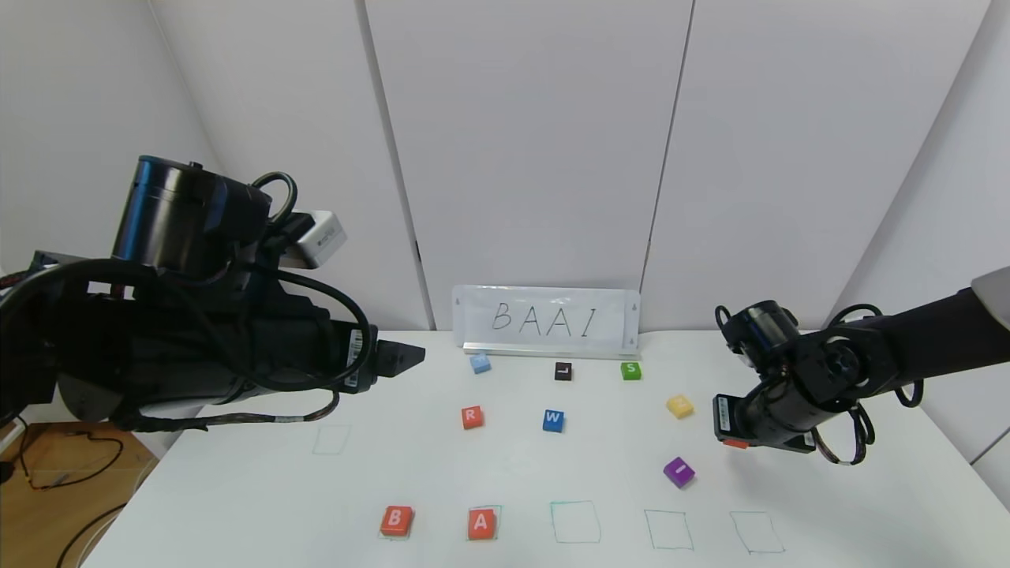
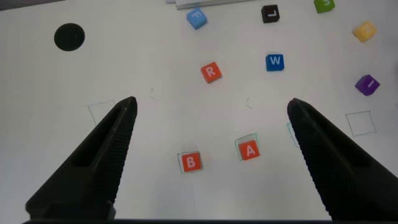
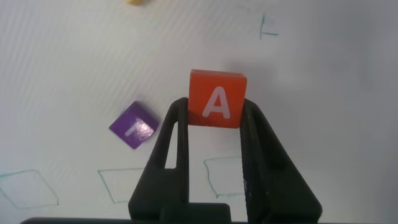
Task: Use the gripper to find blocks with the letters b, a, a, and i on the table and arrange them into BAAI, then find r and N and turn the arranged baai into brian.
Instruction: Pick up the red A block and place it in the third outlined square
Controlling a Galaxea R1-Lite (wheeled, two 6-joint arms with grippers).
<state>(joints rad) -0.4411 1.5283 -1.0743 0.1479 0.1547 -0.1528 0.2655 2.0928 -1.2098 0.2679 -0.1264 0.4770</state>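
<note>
On the white table (image 1: 260,489), an orange-red B block (image 1: 396,521) and an A block (image 1: 482,523) lie in the first two green squares of the front row. My right gripper (image 1: 735,443) hovers above the table's right side, shut on a second orange-red A block (image 3: 217,99). The purple I block (image 1: 678,472) lies tilted just left of it. The orange-red R block (image 1: 472,417) sits mid-table. I cannot read an N on any block. My left gripper (image 2: 211,109) is open, held high over the left side with B (image 2: 190,162) and A (image 2: 249,150) below.
A blue W block (image 1: 553,420), black L (image 1: 562,371), green S (image 1: 630,370), a yellow block (image 1: 679,405) and a light-blue block (image 1: 480,363) lie further back. A BAAI sign (image 1: 547,318) stands at the rear. Three green squares, the nearest (image 1: 576,522), hold nothing.
</note>
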